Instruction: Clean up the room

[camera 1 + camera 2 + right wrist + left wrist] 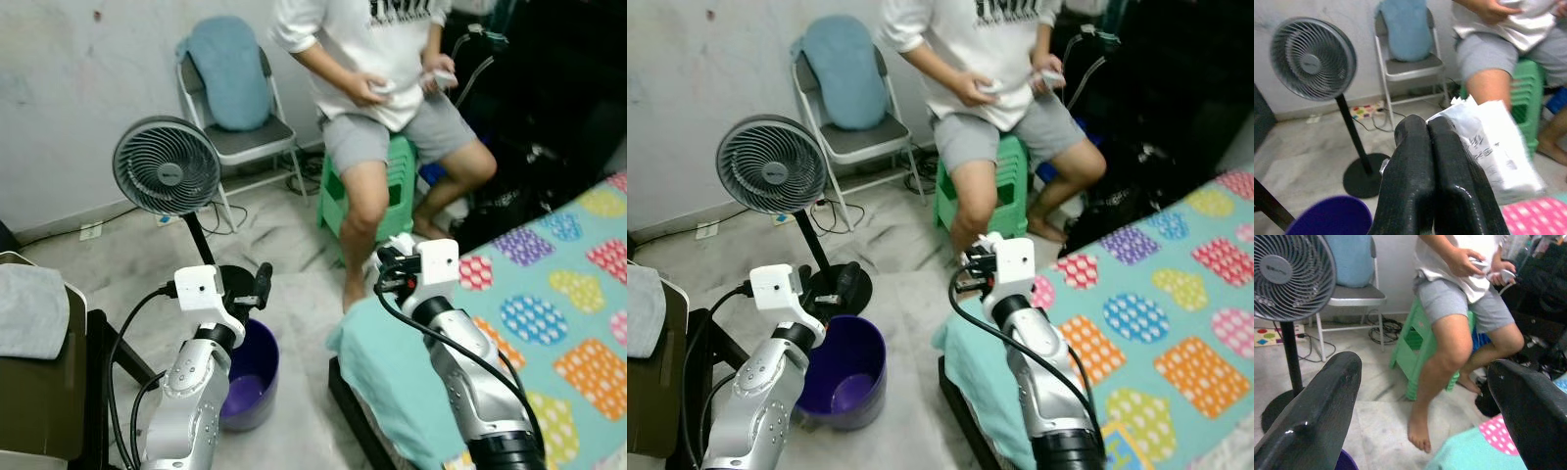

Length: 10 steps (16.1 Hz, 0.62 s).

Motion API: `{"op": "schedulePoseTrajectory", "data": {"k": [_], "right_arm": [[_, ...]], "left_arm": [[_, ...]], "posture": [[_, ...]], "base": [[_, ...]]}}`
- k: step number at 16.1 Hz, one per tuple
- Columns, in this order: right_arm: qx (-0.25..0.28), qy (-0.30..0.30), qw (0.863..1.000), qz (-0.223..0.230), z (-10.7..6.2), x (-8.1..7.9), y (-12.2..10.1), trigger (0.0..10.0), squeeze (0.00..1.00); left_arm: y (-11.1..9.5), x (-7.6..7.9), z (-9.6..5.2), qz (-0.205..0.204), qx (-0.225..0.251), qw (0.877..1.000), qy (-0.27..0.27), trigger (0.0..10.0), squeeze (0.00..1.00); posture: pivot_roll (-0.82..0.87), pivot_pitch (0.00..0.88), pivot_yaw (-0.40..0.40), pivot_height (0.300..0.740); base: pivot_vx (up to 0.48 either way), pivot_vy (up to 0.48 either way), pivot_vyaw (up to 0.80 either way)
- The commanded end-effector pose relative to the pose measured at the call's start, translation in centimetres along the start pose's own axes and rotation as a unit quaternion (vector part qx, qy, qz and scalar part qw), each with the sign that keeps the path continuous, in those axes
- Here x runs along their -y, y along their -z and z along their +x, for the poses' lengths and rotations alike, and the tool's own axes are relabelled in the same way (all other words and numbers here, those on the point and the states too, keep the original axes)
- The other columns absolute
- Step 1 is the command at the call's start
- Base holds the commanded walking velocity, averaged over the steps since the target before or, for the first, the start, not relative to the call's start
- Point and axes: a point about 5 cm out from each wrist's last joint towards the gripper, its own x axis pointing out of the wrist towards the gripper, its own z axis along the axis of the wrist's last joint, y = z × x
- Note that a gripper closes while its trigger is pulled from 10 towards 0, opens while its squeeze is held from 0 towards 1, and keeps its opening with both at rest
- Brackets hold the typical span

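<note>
Gripping a white wrapper (pixel 1493 142), the right tool (pixel 1429 128) hangs over grey floor (pixel 294 235).

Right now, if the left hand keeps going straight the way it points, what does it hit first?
Probably the seated person's bare leg in front of the green stool; it sits between the open left hand fingers in the left wrist view. Nothing nearer shows in that line, though depth is hard to judge.
</note>
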Motion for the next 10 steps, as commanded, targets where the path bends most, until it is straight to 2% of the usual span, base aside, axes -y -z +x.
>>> {"op": "schedulePoseTrajectory", "data": {"k": [1, 7, 10], "right_arm": [[0.001, -0.013, 1.0, 0.002, 0.3, -0.75, -0.08, 10.0, 0.0], [0.005, -0.016, 1.0, -0.012, 0.35, -0.76, -0.26, 10.0, 0.0], [0.006, -0.017, 1.0, -0.008, 0.32, -0.87, -0.25, 10.0, 0.0]], "left_arm": [[0.02, -0.43, -0.02, -0.008, 0.002, 1.0, -0.024, 10.0, 0.0], [0.23, -0.5, 0.2, -0.024, -0.008, 0.999, -0.039, 10.0, 0.0], [0.26, -0.5, 0.17, -0.026, -0.01, 0.999, -0.041, 10.0, 0.0]], "posture": [[-0.06, 0.069, 0.032, 0.74], [-0.06, 0.067, 0.029, 0.74], [-0.06, 0.068, 0.028, 0.74]], "base": [[0.0, 0.0, 0.0], [0.0, 0.0, 0.0], [0.0, 0.472, 0.71]]}}
